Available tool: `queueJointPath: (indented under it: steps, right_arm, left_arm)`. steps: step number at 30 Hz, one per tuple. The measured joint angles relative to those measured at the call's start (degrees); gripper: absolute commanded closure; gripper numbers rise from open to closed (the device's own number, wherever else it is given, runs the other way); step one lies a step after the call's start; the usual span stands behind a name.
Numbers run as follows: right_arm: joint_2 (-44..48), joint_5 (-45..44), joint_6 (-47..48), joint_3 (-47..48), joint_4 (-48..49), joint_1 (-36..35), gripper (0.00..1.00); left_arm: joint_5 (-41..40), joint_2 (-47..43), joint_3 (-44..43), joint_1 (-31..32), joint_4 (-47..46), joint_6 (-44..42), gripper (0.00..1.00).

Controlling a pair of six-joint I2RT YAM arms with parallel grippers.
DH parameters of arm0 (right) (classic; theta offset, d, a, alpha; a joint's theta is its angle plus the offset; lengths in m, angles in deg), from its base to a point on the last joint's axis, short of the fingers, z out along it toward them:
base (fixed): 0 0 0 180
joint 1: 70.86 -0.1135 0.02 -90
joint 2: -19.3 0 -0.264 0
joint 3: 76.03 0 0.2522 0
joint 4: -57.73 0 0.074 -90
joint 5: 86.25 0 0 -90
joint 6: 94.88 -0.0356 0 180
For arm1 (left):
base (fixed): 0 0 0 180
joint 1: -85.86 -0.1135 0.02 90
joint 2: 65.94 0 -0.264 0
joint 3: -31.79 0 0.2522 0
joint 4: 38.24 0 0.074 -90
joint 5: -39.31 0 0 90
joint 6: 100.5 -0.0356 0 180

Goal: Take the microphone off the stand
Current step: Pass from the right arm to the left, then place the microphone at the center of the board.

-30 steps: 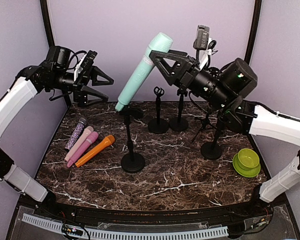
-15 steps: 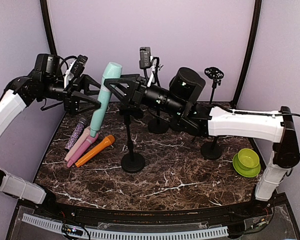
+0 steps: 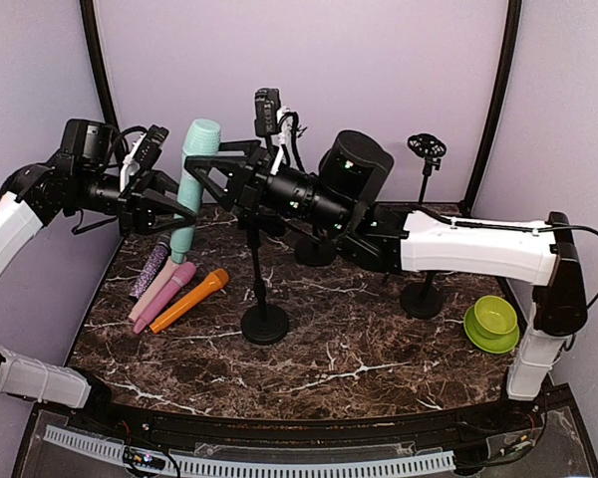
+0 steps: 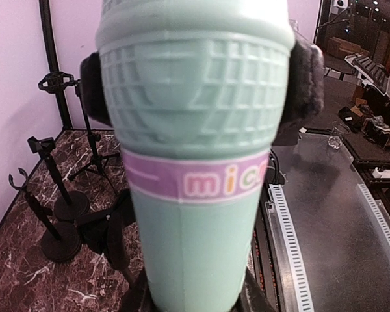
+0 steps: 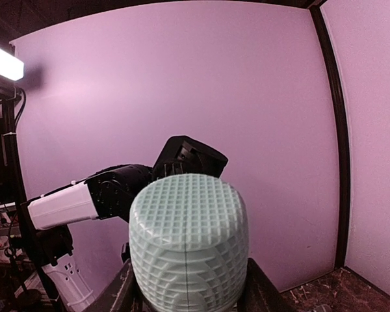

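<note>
My left gripper (image 3: pixel 179 219) and right gripper (image 3: pixel 203 174) both pinch the microphone (image 3: pixel 201 137); if they tug apart, it could slip down.

Bench note. I log the left arm (image 3: pixel 7 227) and right arm (image 3: pixel 478 249) as white link shells with black joint housings; the right arm shows small green lights. Black cables loop at both wrists. The left claw (image 3: pixel 176 204) and right claw (image 3: pixel 207 171) have black, skeletal triangular fingers.
</note>
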Motion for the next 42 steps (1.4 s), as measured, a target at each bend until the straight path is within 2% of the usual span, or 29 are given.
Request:
queueJointPath:
  steps: [5, 6, 7, 8, 10, 14, 20, 24, 28, 35, 39, 42]
  right_arm:
    - [-0.02, -0.96, 1.2, 0.07, -0.79, -0.2, 0.3]
    - [0.04, -1.44, 1.95, 0.04, -1.27, -0.28, 0.21]
    - [0.07, -1.9, 2.27, -0.07, -1.9, -0.33, 0.04]
    - [0.33, -2.43, 3.04, -0.31, -2.75, -0.39, 0.01]
    - [1.4, -3.89, 4.72, -1.64, -4.24, -0.59, 0.0]
    - [6.54, -8.31, 7.1, -7.48, -6.82, -0.61, 0.0]
    - [19.63, -16.59, 9.29, -17.86, -8.46, -0.22, 0.0]
    - [27.21, -21.73, 10.14, -22.62, -7.63, 0.09, 0.0]
    - [31.06, -25.22, 10.23, -26.32, -6.71, 0.13, 0.0]
    - [32.87, -29.11, 9.31, -32.22, -7.93, 0.13, 0.0]
    - [33.31, -30.53, 8.46, -33.48, -9.49, 0.13, 0.0]
    - [33.59, -31.32, 8.17, -33.62, -10.01, 0.13, 0.0]
  left_arm:
    - [-0.39, -0.07, 0.13, 0.0, 0.2, -0.48, 0.91]
    - [-0.94, -0.07, 0.13, 0.0, 0.28, 0.0, 0.93]
    - [-1.29, -0.04, 0.13, 0.0, 0.35, 0.26, 0.94]
    - [-2.01, -0.02, 0.13, 0.0, 0.35, 0.59, 0.96]
    - [-3.48, -0.02, 0.11, -0.15, 0.33, 1.42, 0.99]
    - [-7.04, 0.59, 0.11, -2.43, 0.13, 2.71, 1.0]
    - [-14.23, 7.17, 0.0, -8.68, -1.73, 3.28, 1.0]
    - [-21.88, 16.9, -0.55, -10.51, -3.87, 1.25, 1.0]
    - [-28.11, 29.18, -3.78, -10.54, -5.64, -2.89, 1.0]
    - [-36.39, 50.14, -18.6, -10.25, -6.69, -8.94, 1.0]
    - [-38.29, 57.18, -25.97, -10.05, -7.82, -8.94, 1.0]
    - [-39.41, 59.19, -27.28, -9.51, -9.14, -9.03, 1.0]
